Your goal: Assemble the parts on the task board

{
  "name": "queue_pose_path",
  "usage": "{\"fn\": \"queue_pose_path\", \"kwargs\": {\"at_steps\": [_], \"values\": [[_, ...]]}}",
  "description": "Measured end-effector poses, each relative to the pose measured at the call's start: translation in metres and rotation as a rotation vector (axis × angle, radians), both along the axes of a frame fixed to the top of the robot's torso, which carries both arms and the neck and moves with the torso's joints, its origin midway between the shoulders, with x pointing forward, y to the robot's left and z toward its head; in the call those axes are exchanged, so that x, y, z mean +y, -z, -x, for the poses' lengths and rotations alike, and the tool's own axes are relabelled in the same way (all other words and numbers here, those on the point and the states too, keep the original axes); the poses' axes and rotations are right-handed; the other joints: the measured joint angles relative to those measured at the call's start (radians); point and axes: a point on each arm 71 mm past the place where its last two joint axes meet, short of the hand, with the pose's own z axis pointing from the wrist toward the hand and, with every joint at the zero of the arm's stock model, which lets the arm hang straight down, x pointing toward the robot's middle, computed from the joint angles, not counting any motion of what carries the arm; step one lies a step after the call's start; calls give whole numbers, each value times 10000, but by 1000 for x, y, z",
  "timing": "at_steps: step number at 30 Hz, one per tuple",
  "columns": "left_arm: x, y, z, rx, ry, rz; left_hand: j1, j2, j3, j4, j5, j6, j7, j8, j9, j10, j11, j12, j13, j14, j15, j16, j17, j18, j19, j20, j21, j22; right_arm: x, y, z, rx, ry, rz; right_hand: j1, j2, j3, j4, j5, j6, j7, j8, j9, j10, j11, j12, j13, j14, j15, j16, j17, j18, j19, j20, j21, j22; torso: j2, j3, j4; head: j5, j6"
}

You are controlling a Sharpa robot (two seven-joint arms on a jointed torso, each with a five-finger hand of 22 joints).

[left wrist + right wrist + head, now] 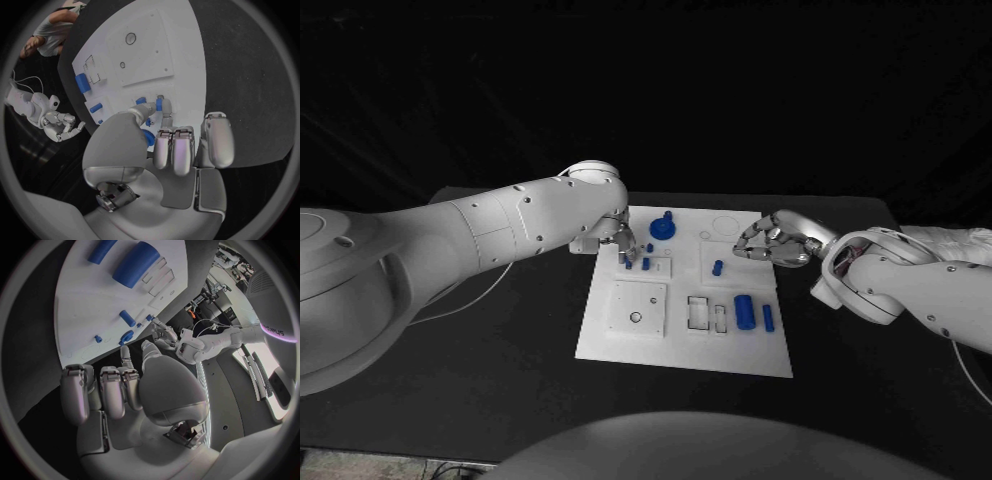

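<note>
— Two features sit nearest on the flat white rectangular task board (625,345), which lies in the middle of the black tabletop (516,370): a raised white square tile with a small hole (638,308), and to its right a pair of narrow slot outlines (707,314).

— And the blue pieces?

— Right of those slots lies a fat blue cylinder part (744,311), with a slimmer blue rod part (769,318) just beside it, both flat on the board. Further up, a short blue peg part (718,267) stands by itself near the board's middle.

— Where are the hands?

— Both at the far half of the board. The silver left hand (620,240) is over the far-left area, beside two small blue pin parts (638,264). In the left wrist view one of its fingers (166,122) reaches down and touches a small blue pin, while the other fingers lie side by side, curled in; whether the pin is actually pinched, I cannot tell.

— The right one?

— The silver right hand (770,243) hovers at the far-right edge of the board, fingers (111,390) curled inward and close together, with nothing visible in them.

— Anything beyond?

— A round blue gear-like part (661,227) sits at the far edge, between the two hands.
</note>
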Motion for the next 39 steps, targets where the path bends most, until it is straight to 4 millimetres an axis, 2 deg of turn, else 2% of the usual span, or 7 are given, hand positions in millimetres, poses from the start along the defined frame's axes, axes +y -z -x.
{"fn": "queue_pose_path", "kwargs": {"at_steps": [5, 24, 35, 39], "values": [[1, 0, 0, 12, -15, -15, -27, 52, 26, -26, -23, 0, 0, -20, -11, 0, 0, 0, 0, 0, 0, 0, -1, 1, 0, 0, 0, -1, 0, 0, 0, 4, 4, -5, 0, 0, 0, 0, 0, 0, 0, 0, 0, 0, 0, 2, 3, 0, 0, 0, 0, -1, 0, 0, 0, -1, -1, -1, -2, -5, 0], [2, 2, 1, 163, 86, -96, 2, 23, 97, -294, 16, 35, 34, -80, 58, 0, 1, 0, 0, 0, 0, 0, -3, 0, 0, 0, -95, -3, 0, 1, 0, 19, 11, -24, 0, 0, 0, 0, 0, 0, 0, 0, -12, 0, 0, 14, 0, 0, 0, 0, -3, 0, 0, 0, -43, -2, -1, -2, 0, -12, 0], [0, 3, 2, 193, 127, -95, 28, -7, 26, -388, 13, 85, 85, 360, 450, -1, -72, 0, 0, 36, -36, 0, -4, 0, -37, -36, -95, -4, 1, 1, 0, 24, 17, -23, 0, 0, 0, 0, 0, 0, 0, 0, -11, 0, 0, 16, 2, 0, 0, 0, -4, 0, 0, 0, -42, 4, -3, 1, 0, -16, 0], [0, 3, 2, 167, 122, -88, 26, -8, 27, -389, 42, 85, 85, 512, 456, -1, -72, 0, 0, 16, -56, 0, -4, 0, -37, -36, -95, -4, 0, 1, 0, 25, 19, -22, 0, 0, 0, 0, 0, 0, 0, 0, -12, 0, 0, 16, 4, 0, 0, 0, -4, 0, 0, 0, -42, 6, -3, 2, 0, -20, 0]]}}
